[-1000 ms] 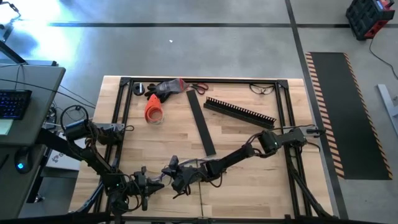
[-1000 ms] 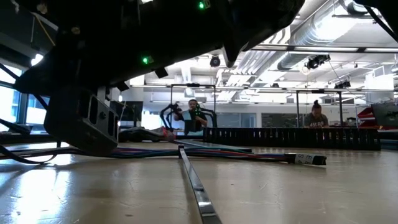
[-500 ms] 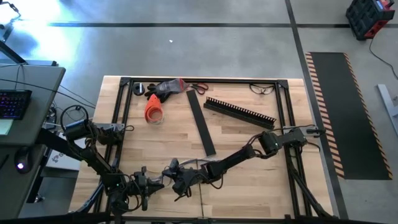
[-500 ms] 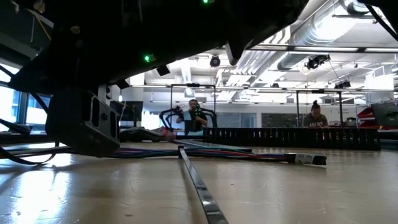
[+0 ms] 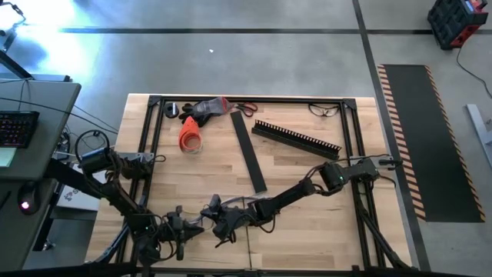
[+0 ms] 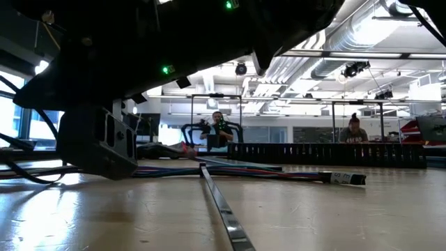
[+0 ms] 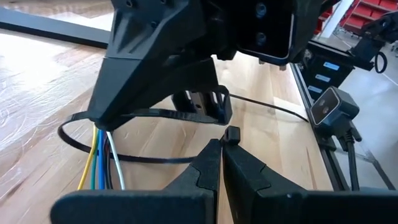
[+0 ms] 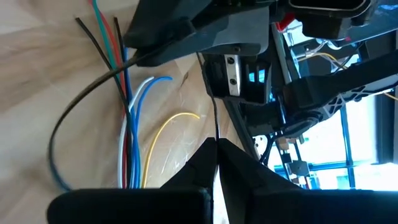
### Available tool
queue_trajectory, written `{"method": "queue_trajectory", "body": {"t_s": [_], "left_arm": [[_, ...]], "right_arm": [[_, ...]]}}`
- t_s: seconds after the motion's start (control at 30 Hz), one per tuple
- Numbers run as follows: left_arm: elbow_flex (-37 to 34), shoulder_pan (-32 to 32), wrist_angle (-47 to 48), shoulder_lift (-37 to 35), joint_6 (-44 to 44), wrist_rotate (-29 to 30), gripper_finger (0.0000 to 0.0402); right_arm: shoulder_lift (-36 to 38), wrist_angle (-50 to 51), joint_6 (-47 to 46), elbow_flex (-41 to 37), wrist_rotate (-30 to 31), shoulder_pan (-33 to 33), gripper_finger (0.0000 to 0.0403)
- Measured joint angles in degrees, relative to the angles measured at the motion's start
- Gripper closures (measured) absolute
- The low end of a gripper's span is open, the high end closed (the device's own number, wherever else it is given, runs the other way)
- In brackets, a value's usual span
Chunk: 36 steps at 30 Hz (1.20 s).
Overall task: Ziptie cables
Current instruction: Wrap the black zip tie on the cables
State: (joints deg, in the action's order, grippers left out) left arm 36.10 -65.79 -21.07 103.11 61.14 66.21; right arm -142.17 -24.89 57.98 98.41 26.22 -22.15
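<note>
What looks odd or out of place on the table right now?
Nothing looks damaged or spilled. The cables splay loosely inside a still-wide zip tie loop, and an orange cone-shaped object lies tipped on its side near the far edge.

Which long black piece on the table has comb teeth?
The slotted channel, lying toward the right arm's side by the glasses; the flat strip beside it is smooth-edged.

Strip point(image 5: 249, 154) and channel point(image 5: 297, 137) mid-table

Pale wooden table point(image 5: 192, 177), cables point(image 6: 279, 172), flat black strip point(image 5: 249, 154), slotted channel point(image 5: 297, 138), orange cone point(image 5: 189, 135), scissors point(image 5: 247, 108)
</note>
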Motion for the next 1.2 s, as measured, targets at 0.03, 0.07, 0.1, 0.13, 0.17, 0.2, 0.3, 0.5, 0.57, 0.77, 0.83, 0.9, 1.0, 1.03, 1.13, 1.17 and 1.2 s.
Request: {"method": "queue_trajectory", "body": {"t_s": [0.03,0.07,0.1,0.13,0.17,0.2,0.3,0.5,0.57,0.77,0.83,0.9,1.0,1.03,1.13,1.17,1.2], "left_arm": [[-0.02,0.27,-0.14,0.0,-0.3,-0.38,0.0402],[-0.02,0.56,-0.33,0.0,-0.63,-0.89,0.0402],[-0.02,0.83,-0.66,0.0,-1.22,-1.42,0.0402],[-0.02,1.11,-1.27,0.0,-1.99,-1.92,0.0402],[-0.02,1.43,-2.02,0.0,-2.83,-2.48,0.0402],[-0.02,1.73,-2.7,0.0,-3.55,-2.88,0.0402],[-0.02,2.21,-4.14,0.0,-5.66,-3.75,0.0402],[-0.02,2.44,-4.58,0.0,-6.27,-4.22,0.0402],[-0.02,2.42,-4.58,0.0,-6.29,-4.22,0.0402],[-0.02,2.42,-4.53,0.0,-6.33,-5.24,0.0402],[-0.02,2.42,-4.51,0.0,-6.33,-5.29,0.0402],[-0.02,2.39,-4.51,0.0,-6.33,-5.29,0.0402],[-0.02,2.39,-4.49,0.0,-6.36,-5.29,0.0402],[-0.02,2.39,-4.49,0.0,-6.36,-5.29,0.0402],[-0.02,2.39,-4.49,0.0,-6.36,-5.29,0.0402],[-0.02,2.39,-4.49,0.0,-6.36,-5.29,0.0402],[-0.02,2.39,-4.49,0.0,-6.36,-5.27,0.0402]], "right_arm": [[0.0,0.0,0.02,0.0,0.0,-0.02,0.0403],[0.0,0.0,-0.04,0.0,0.0,-0.02,0.0403],[0.0,0.0,-0.12,0.0,0.0,-0.02,0.0403],[0.0,0.01,-0.39,0.02,0.0,0.0,0.0403],[0.0,0.13,-0.45,0.01,0.0,0.0,0.0403],[0.0,0.26,-0.46,0.02,0.0,0.0,0.0403],[0.0,0.48,-0.99,0.02,-0.01,0.0,0.0403],[0.0,0.73,-0.94,0.02,0.5,-0.16,0.0403],[0.0,0.7,-0.82,0.02,0.52,-0.38,0.0403],[0.0,0.27,0.86,0.02,0.63,-1.08,0.0403],[0.0,0.28,1.07,0.02,0.58,-1.23,0.0403],[0.0,0.27,1.03,0.02,0.14,-1.36,0.0403],[0.0,0.13,1.59,0.02,0.04,-1.59,0.0403],[0.0,0.15,1.62,0.02,0.04,-1.63,0.0403],[0.0,0.22,1.59,0.02,0.08,-1.64,0.0403],[0.0,0.22,1.55,0.02,0.18,-1.67,0.0403],[0.0,0.22,1.33,0.02,0.22,-1.68,0.0403]]}}
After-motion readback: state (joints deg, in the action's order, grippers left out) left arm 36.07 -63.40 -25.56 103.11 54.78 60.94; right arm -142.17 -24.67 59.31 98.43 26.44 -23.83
